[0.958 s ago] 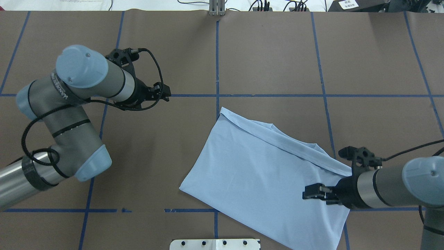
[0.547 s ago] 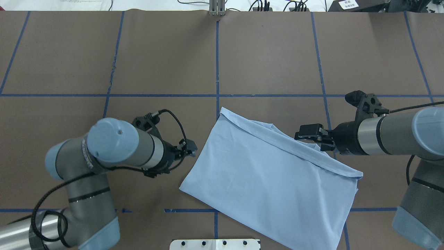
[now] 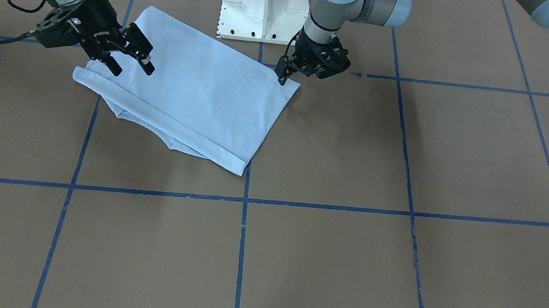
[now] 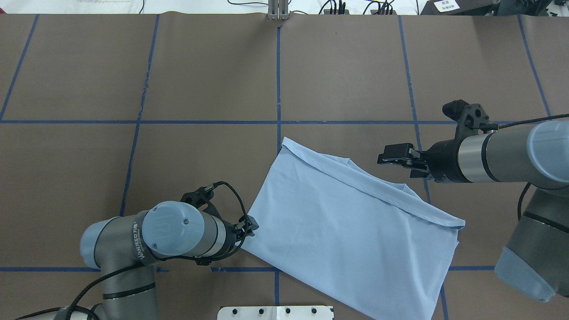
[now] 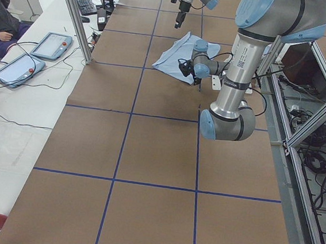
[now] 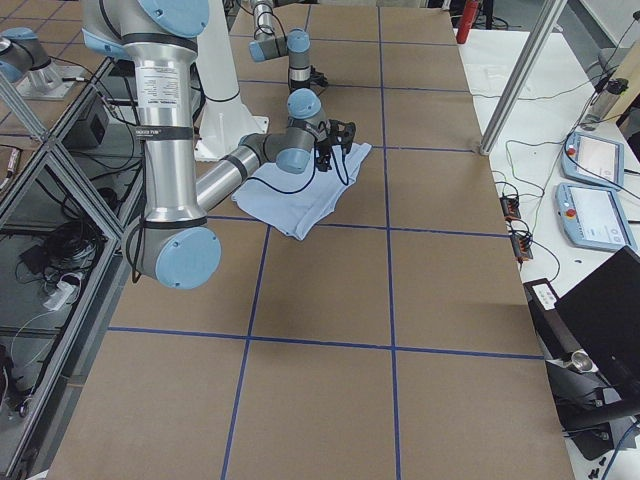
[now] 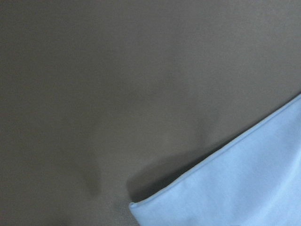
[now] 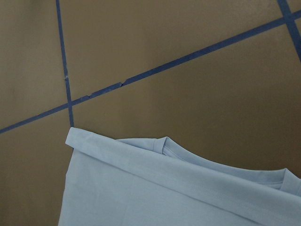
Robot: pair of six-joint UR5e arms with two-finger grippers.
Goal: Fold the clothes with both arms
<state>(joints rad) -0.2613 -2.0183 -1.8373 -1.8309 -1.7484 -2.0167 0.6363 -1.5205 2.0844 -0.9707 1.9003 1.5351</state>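
Pale blue shirt (image 4: 351, 235) lies folded on the brown counter (image 4: 200, 89). Right hand (image 3: 131, 69), fingers apart, hovers over the shirt's hemmed edge. Left hand (image 3: 283, 75) sits at the shirt's corner, grip impossible to tell.

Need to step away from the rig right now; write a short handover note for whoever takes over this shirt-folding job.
The left pincer is down at the shirt corner on the robot's left; open or shut is unclear, and no cloth is visibly gripped.
The right pincer is open, empty and raised near the shirt's far edge.
The shirt lies on the table, already folded into a slanted rectangle with a band turned over along its far edge.
Left: probably grasp and make the remaining folds.
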